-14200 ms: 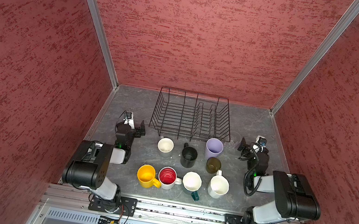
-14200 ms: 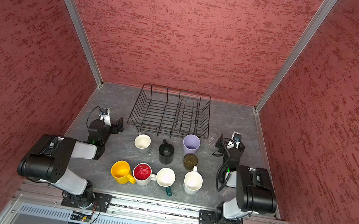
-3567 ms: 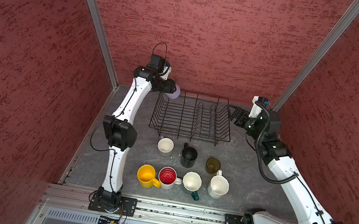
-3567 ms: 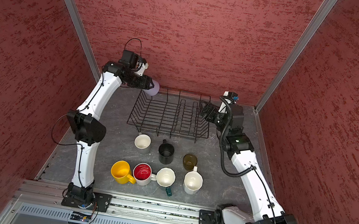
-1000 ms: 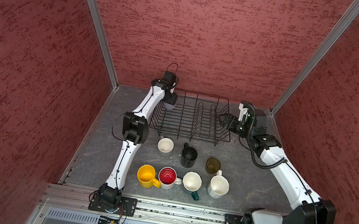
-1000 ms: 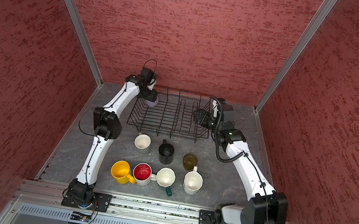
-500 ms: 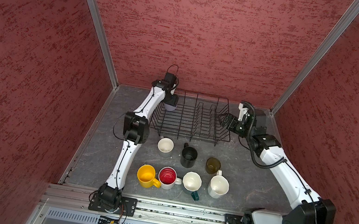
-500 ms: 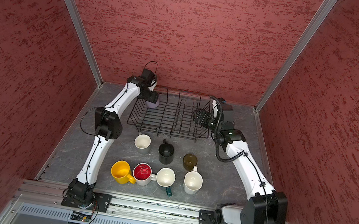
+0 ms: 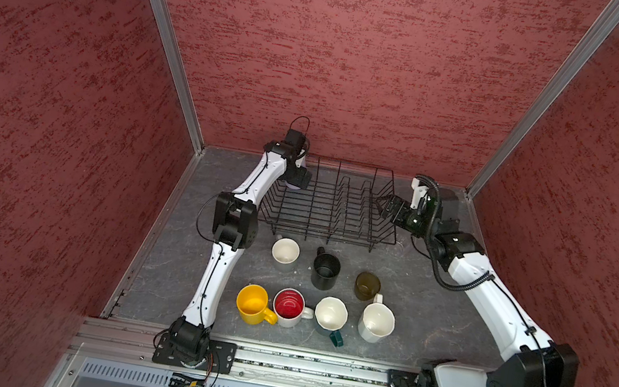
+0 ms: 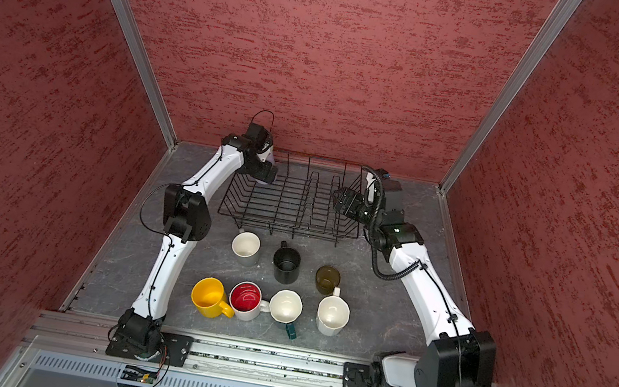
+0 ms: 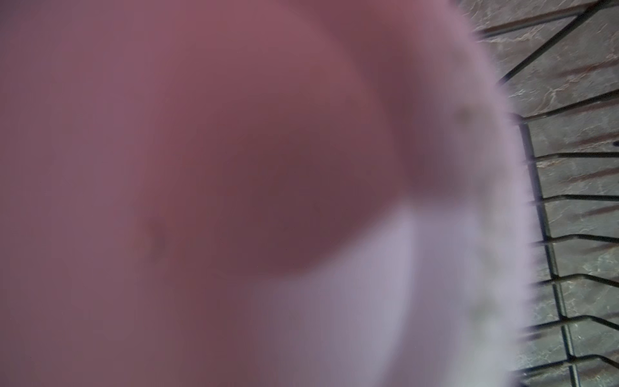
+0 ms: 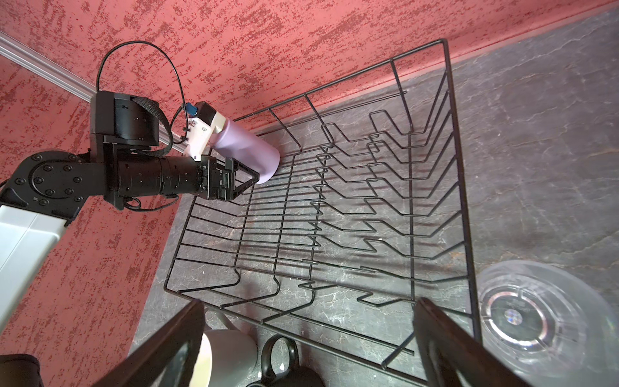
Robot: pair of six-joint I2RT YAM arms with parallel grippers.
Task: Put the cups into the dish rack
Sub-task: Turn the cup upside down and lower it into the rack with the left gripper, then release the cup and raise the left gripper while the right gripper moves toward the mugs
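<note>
Grey tabletop [image 9: 430, 293]: lavender cup [image 12: 246, 150] standing in dish rack [image 9: 339, 207] (left gripper [image 12: 249, 177] unclear, right gripper [image 12: 310, 301] wide apart).

Lavender cup [image 11: 435, 268] a close blur, clear glass [image 12: 536, 318] cut off at view's edge

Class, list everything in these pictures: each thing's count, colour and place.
dish rack: 1, black wire, back of the table
lavender cup: 1, lavender, standing at the rack's back left corner
grey mug, black mug, amber glass: 1 each, row before the rack
yellow mug, red-lined white mug, teal mug, white faceted mug: 1 each, front row
clear glass: 1, on the table beside the rack
left pincer: 1, black, at the lavender cup
right pincer: 1, black, open, at the rack's right end
</note>
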